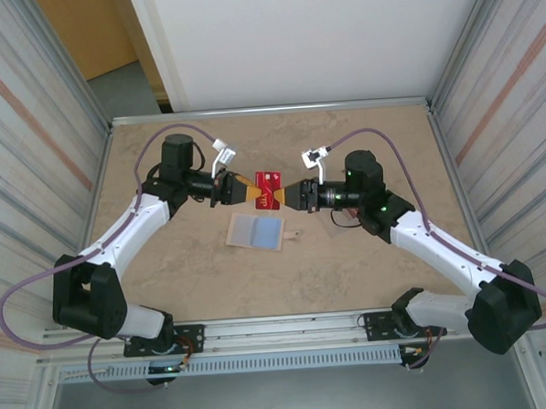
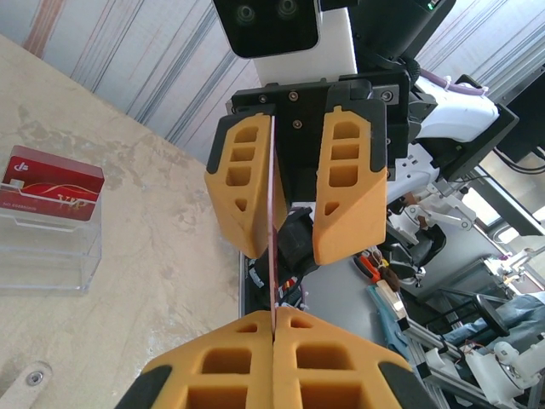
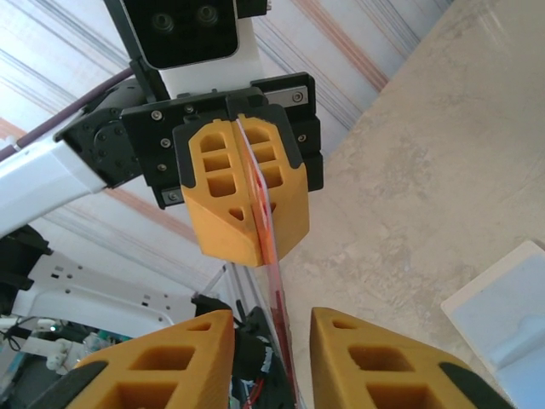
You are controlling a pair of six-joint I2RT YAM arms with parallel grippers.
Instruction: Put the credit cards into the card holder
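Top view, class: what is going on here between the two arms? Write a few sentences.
The two arms meet over the middle of the table with one red credit card between them, which looks like a handover. The left gripper is shut on one end of it. The right gripper straddles the other end with its fingers apart, not yet clamped. The card holder lies open on the table just in front of them. Another red card stands in a clear plastic case.

Credit card behind card holder (just apart)
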